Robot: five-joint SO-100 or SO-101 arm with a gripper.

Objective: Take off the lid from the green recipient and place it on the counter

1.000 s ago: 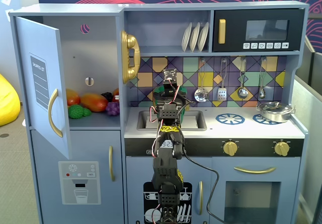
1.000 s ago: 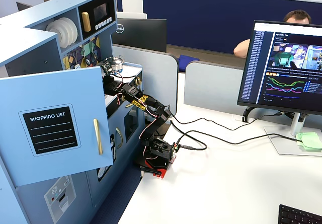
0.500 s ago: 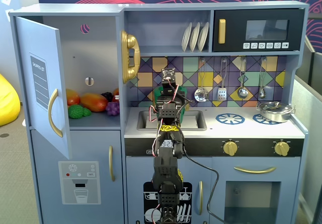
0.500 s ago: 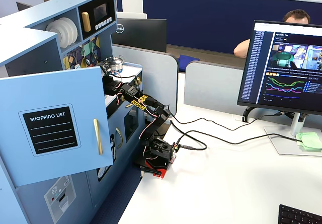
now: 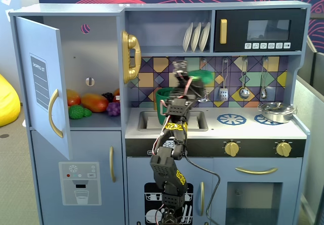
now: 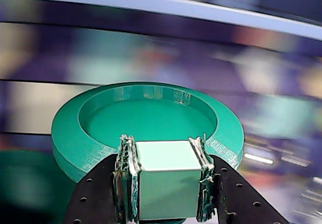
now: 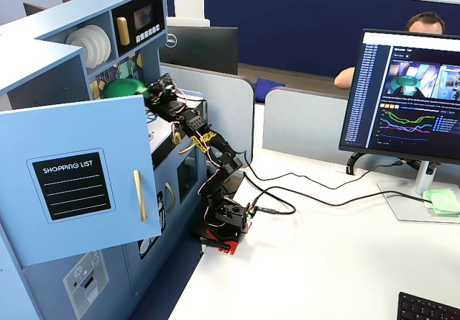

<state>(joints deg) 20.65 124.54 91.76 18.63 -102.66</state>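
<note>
My gripper (image 5: 191, 78) is shut on the lighter green strap handle (image 6: 168, 178) of the dark green lid (image 5: 201, 75). It holds the lid tilted in the air, above the white counter (image 5: 248, 128) and up and to the right of the green pot (image 5: 163, 97). The pot stands open at the back left of the sink (image 5: 152, 120), partly hidden by my arm. In the wrist view the lid's recessed top (image 6: 146, 118) faces the camera, with the handle clamped between both fingers (image 6: 127, 176); the background is blurred. In the side fixed view the lid (image 7: 123, 88) shows above the open door.
A silver pan (image 5: 276, 111) sits on the right burner ring. Utensils (image 5: 244, 78) hang on the back wall, and plates (image 5: 196, 36) stand on the shelf above. The fridge door (image 5: 43, 83) is open at the left, with toy fruit (image 5: 91, 102) inside.
</note>
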